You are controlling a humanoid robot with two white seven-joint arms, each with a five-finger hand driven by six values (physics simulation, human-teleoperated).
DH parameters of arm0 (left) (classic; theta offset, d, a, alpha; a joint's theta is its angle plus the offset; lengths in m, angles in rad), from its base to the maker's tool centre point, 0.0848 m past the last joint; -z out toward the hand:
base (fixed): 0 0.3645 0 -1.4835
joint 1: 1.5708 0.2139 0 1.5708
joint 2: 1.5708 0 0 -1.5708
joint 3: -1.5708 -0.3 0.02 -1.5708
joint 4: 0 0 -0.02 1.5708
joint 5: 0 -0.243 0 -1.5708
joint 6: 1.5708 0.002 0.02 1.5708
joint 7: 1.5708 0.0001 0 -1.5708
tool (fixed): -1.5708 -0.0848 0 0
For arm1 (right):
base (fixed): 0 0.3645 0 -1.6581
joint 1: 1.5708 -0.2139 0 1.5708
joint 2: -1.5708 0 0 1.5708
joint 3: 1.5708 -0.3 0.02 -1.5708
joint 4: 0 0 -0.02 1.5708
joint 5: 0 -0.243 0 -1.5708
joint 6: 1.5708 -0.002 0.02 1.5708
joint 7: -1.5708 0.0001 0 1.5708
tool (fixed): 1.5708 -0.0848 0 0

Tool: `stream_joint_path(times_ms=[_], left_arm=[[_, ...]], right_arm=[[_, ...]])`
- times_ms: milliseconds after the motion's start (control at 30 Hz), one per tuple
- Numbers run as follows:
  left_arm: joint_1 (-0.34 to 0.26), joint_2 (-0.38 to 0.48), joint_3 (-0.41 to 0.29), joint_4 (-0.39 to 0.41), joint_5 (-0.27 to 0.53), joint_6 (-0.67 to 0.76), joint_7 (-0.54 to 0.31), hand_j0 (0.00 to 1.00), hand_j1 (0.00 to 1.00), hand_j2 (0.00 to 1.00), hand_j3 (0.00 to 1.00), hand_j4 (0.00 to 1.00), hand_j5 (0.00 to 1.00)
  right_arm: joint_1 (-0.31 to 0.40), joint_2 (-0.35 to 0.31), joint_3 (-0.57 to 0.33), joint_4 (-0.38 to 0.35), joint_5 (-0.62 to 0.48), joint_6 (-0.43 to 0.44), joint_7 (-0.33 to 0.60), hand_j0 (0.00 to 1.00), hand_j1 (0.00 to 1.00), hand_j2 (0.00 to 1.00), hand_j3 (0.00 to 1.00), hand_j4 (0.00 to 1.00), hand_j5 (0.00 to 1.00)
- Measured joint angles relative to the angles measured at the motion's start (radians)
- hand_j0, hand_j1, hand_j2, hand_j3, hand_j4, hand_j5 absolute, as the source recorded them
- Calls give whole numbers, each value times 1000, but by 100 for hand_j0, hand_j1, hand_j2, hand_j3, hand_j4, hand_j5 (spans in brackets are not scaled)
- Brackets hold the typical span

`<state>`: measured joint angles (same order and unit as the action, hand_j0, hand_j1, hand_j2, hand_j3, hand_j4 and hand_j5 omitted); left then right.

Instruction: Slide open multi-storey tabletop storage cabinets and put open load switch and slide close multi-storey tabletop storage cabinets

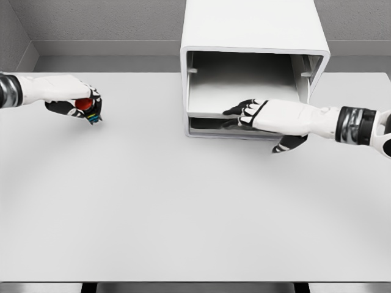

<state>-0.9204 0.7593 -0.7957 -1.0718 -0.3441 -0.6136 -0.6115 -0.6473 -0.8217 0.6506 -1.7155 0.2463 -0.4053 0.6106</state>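
Note:
A white multi-storey storage cabinet [253,36] stands at the back of the table, right of centre, its front facing me. Its upper compartment looks hollow, with a white drawer tray [211,104] low inside. My right hand [244,113] reaches in from the right, fingers spread and laid flat on the tray's front lip, thumb hanging below; it holds nothing. At the far left my left hand [85,107] is curled around a small load switch [90,111] with a red knob and a blue-green body, held just above the table.
The grey-white table [183,207] spreads wide in front of the cabinet. A grey wall runs behind it. Below the tray the cabinet shows a narrow dark slot [208,124].

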Motion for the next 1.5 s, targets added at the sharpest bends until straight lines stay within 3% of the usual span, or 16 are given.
stream_joint_path(times_ms=[767, 1267, 1500], left_arm=[[32, 89, -1, -109, 51, 0, 0, 44, 44, 44, 44, 44, 44], [37, 111, -5, -167, 74, 0, 0, 44, 44, 44, 44, 44, 44], [35, 136, -6, -293, 125, -1, 0, 45, 45, 45, 45, 45, 45]], right_arm=[[78, -59, -57, -38, 1, -192, -1, 100, 100, 100, 100, 100, 100], [83, -67, -108, -40, -1, -208, 1, 100, 100, 100, 100, 100, 100], [103, -67, -156, -42, -7, -208, 1, 100, 100, 100, 100, 100, 100]])
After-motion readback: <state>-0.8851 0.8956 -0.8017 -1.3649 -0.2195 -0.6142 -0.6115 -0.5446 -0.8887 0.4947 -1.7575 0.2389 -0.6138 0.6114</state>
